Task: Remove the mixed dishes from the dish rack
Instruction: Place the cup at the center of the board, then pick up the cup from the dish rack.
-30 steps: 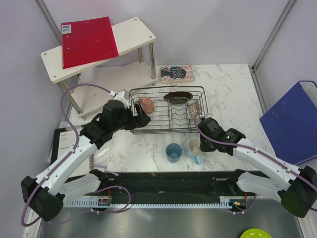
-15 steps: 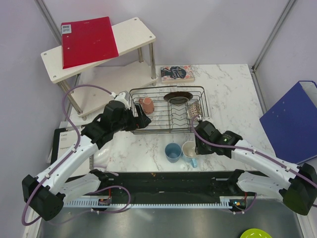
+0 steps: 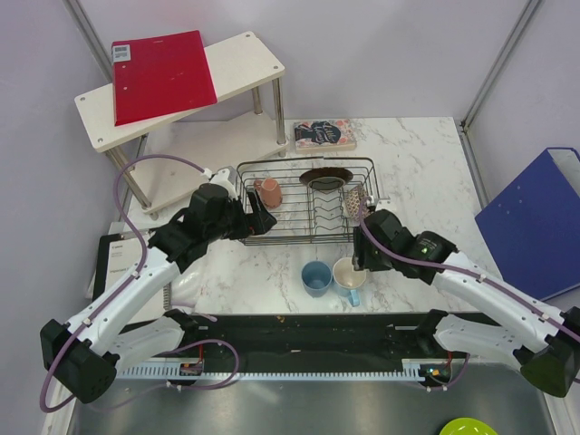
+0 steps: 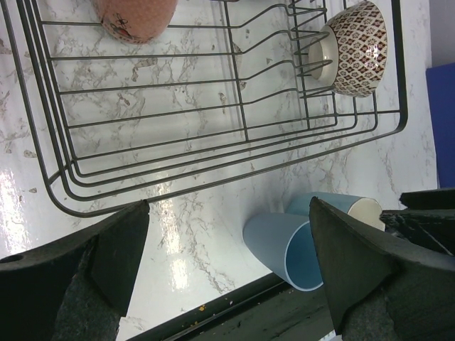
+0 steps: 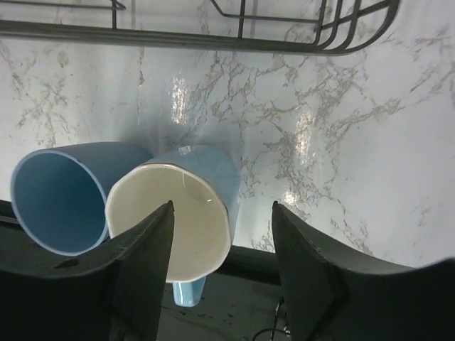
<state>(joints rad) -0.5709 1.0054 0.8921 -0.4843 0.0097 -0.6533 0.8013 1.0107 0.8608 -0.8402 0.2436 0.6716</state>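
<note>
Beneath parted right jaws, light-blue mug (image 5: 176, 213)

one dish rack (image 3: 294, 213) in the middle of the top view. inside it three dishes: one salmon-pink tumbler (image 3: 267, 191), one dark red-brown plate (image 3: 326, 178), one red-speckled bowl (image 3: 357, 201). on the desk (image 3: 417, 172) just below the rack, two drinking vessels: one blue cup (image 3: 317, 278) and one light-blue mug (image 3: 348, 275). one white shelf (image 3: 245, 63) at the upper left, with one red folder (image 3: 161, 74) on it. one book (image 3: 324, 134) above the rack. one blue binder (image 3: 535, 222) at the right edge. one lime-green dish (image 3: 467, 427) at the lower right. two arms, one at the lower left (image 3: 136, 281) and one at the lower right (image 3: 480, 285).
</note>
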